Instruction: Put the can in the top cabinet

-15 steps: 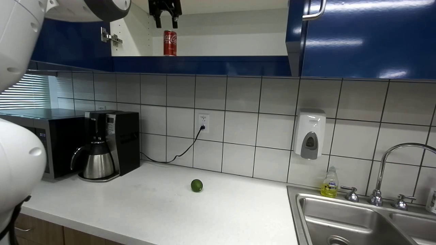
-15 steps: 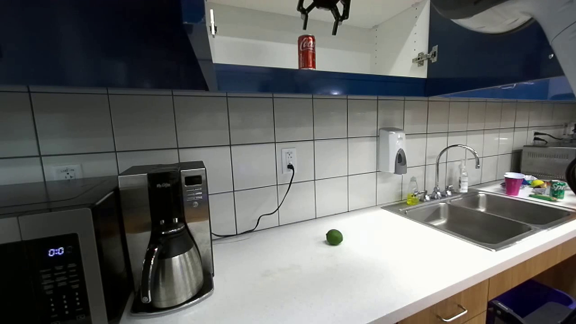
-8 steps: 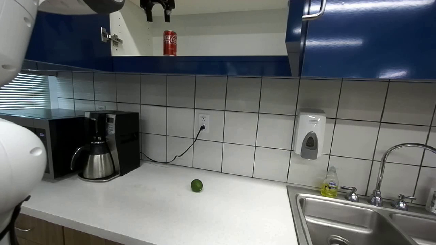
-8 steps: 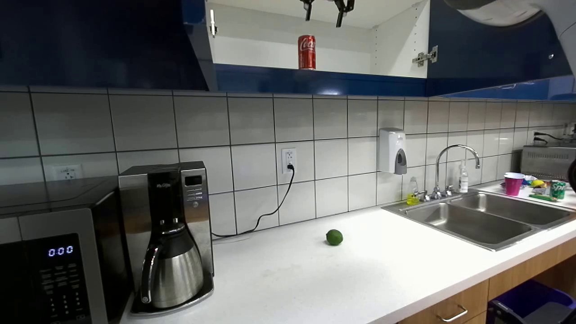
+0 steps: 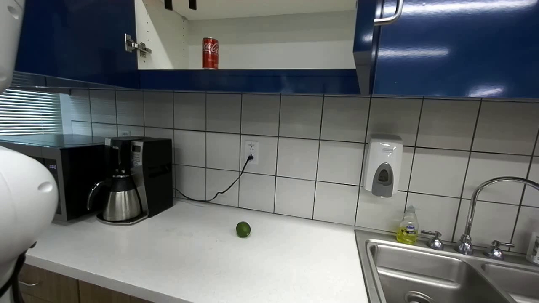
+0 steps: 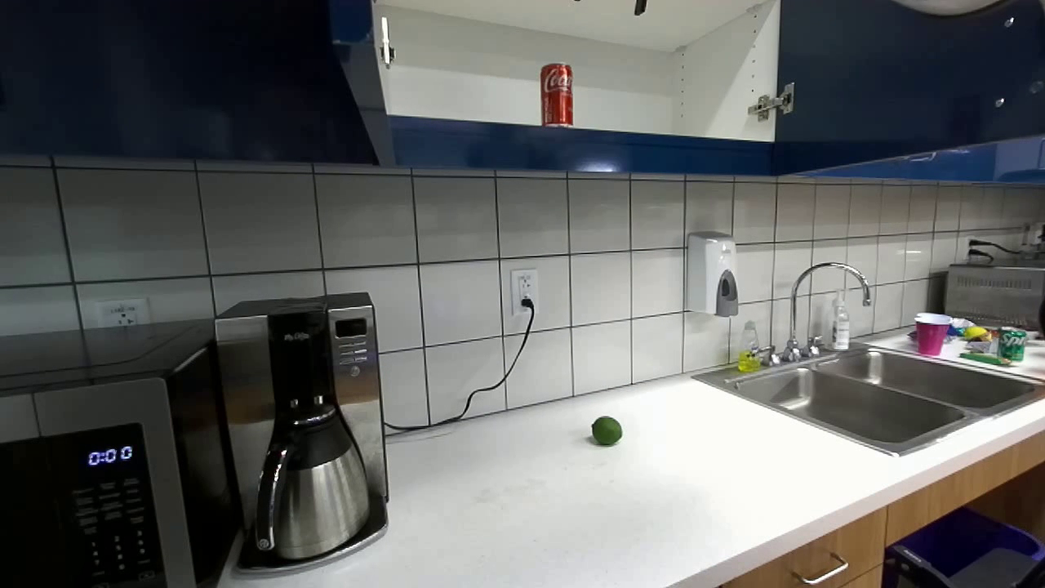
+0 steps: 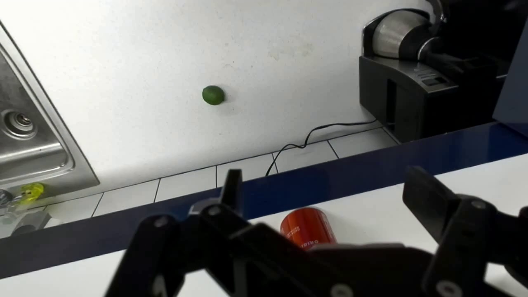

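The red can (image 5: 210,53) stands upright on the floor of the open top cabinet (image 5: 248,80), close behind its blue front edge, in both exterior views (image 6: 557,95). The cabinet's inside is white and its blue door is swung open. My gripper (image 7: 324,181) is open and empty, above the can and apart from it. In the wrist view the can (image 7: 307,227) shows between and below the spread fingers, its upper part hidden by the gripper body. In an exterior view only the fingertips (image 5: 180,4) show at the top edge.
A green lime (image 5: 243,229) lies on the white counter (image 6: 522,523). A coffee maker (image 6: 359,408) and a black microwave (image 6: 98,490) stand at one end, a steel sink (image 6: 882,392) at the other. A soap dispenser (image 5: 383,166) hangs on the tiles. The open cabinet door (image 5: 84,42) is near the arm.
My gripper has moved up and away from the can, nearly out of the exterior views, with its fingers still apart. The can has stayed where it stands.
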You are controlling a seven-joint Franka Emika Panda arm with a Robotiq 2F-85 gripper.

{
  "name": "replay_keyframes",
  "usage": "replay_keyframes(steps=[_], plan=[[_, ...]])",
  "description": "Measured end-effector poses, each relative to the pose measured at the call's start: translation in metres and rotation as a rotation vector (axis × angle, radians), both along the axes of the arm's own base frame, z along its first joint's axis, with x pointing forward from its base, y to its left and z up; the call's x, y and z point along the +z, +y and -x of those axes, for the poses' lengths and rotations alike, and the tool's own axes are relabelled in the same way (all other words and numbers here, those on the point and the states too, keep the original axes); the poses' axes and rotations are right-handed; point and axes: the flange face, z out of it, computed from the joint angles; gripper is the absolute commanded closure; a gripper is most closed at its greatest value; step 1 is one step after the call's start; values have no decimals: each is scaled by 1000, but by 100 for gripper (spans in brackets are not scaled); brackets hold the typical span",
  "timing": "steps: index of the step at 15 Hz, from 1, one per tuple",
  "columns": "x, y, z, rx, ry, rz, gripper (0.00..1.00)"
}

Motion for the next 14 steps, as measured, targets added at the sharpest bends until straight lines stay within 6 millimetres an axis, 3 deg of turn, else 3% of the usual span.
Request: replay_keyframes(steps=[7, 14], plan=[[3, 3, 39, 55, 86, 6, 0], [-21, 9, 72, 82, 194, 28, 0]])
